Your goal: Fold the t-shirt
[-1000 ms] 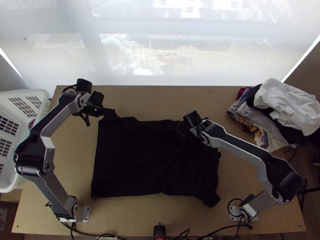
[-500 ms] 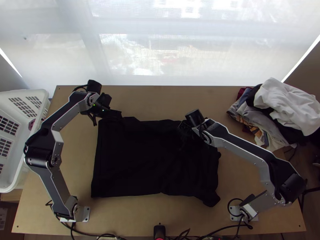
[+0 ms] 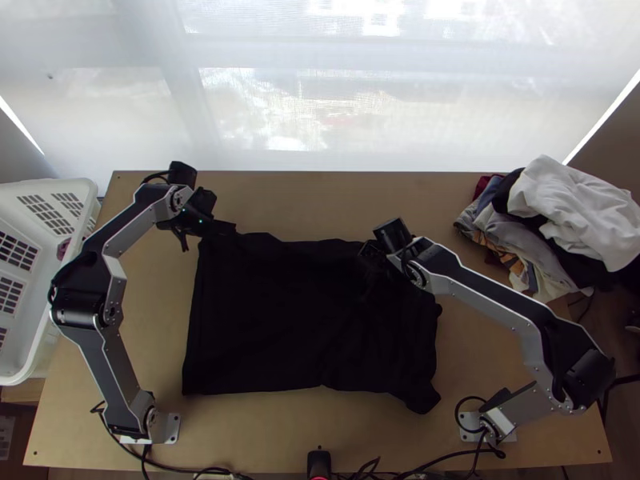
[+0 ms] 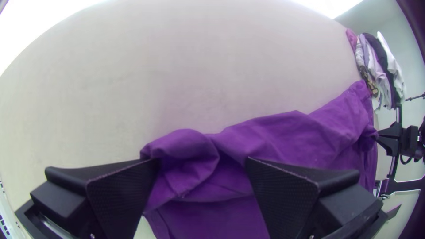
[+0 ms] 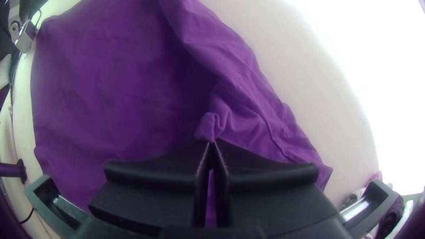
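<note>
The dark t-shirt [image 3: 272,320] lies spread on the table, its far edge folded over in a rumpled strip. At its far left corner is my left gripper [image 3: 224,230]; in the left wrist view that gripper [image 4: 202,163] is open, with a raised loop of the shirt [image 4: 186,152] between its fingers. My right gripper [image 3: 368,254] is over the shirt's far right part. The right wrist view shows the right gripper [image 5: 212,141] shut on a pinched bit of the shirt [image 5: 208,126], with creases running away from it.
A white plastic basket [image 3: 40,190] stands at the left. A pile of mixed clothes [image 3: 572,212] lies at the far right corner. Bare wood [image 3: 320,204] stretches beyond the shirt's far edge.
The left gripper has moved right and slightly nearer along the corner, then back left a little. The right gripper has shifted slightly right.
</note>
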You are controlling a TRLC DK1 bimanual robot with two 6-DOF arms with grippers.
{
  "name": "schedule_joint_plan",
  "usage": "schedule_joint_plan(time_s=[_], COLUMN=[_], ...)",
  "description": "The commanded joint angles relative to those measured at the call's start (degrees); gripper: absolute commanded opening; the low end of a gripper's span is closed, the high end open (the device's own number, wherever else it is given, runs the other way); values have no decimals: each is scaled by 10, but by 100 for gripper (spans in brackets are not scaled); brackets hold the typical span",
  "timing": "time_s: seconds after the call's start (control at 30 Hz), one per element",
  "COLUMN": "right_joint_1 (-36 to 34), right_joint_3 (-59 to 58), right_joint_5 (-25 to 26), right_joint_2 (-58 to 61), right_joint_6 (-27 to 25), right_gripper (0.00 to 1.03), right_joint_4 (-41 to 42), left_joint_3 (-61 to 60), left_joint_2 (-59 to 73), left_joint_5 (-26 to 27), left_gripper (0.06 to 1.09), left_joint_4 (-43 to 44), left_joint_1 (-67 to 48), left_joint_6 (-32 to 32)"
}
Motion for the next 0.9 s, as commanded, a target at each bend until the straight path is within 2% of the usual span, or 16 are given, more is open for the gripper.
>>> schedule_joint_plan(time_s=[0.0, 0.1, 0.17, 0.3, 0.43, 0.5, 0.63, 0.87], right_joint_1=[-2, -3, -3, -3, -3, -4, -7, -8], right_joint_3=[-2, -3, -6, -7, -7, -7, -9, -8], right_joint_5=[0, 0, 0, 0, 0, 0, 0, 0], right_joint_2=[-3, -4, -5, -6, -8, -10, -12, -15], right_joint_6=[0, 0, -1, -1, -1, -1, -1, -1], right_gripper=[3, 3, 3, 3, 3, 3, 3, 3], right_joint_4=[-1, -3, -3, -3, -4, -5, -5, -6], left_joint_3=[0, 0, 0, -1, -2, -3, -3, -3], left_joint_2=[2, 2, 3, 3, 2, 1, -2, -18], left_joint_5=[0, 0, 0, 9, 25, 25, 25, 29], left_gripper=[97, 96, 86, 61, 28, 17, 10, 10], left_joint_4=[-3, -4, -4, -5, -5, -4, -4, -9], left_joint_1=[13, 20, 24, 27, 28, 27, 26, 40], left_joint_6=[5, 8, 8, 11, 12, 12, 16, 17])
